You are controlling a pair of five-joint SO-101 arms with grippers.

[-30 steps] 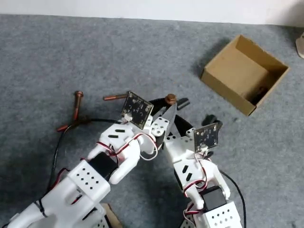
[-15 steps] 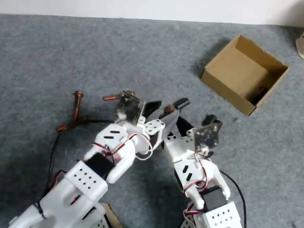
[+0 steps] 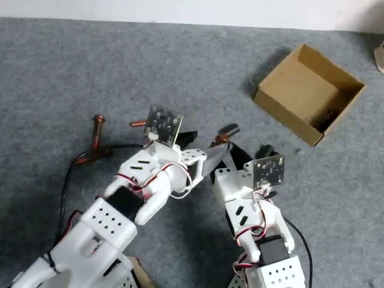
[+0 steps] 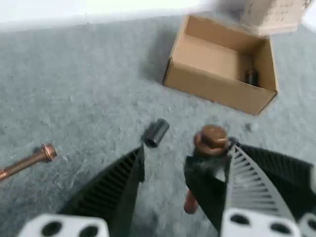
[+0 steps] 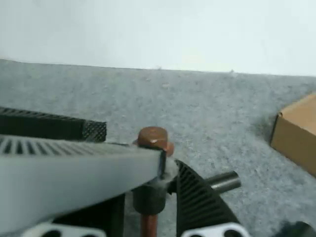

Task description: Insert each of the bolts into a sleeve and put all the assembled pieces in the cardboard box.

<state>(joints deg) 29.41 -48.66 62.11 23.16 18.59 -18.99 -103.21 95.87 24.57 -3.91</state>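
Observation:
A copper bolt [image 4: 211, 140] stands upright in a dark sleeve [image 5: 148, 197], and my right gripper [image 5: 148, 200] is shut on that sleeve. My left gripper [image 4: 186, 152] is open around the bolt, which rests against one finger [image 4: 256, 173] with a wide gap on the other side. In the high view both grippers meet at the bolt [image 3: 222, 138] at mid-table. A loose sleeve [image 4: 155, 132] lies just beyond. The cardboard box [image 3: 282, 99] stands at the far right with a dark piece [image 4: 251, 76] inside.
Three loose bolts lie on the grey carpet at the left: one [image 3: 97, 131] points away, one [image 3: 139, 123] is beside the left wrist camera, and one [image 3: 84, 159] is under a black cable. Another dark sleeve [image 3: 264, 150] lies by the right arm.
The left arm has brought the bolt down and slightly right, from above the right gripper into the sleeve held there. The left wrist has swung leftward. The right arm barely moved.

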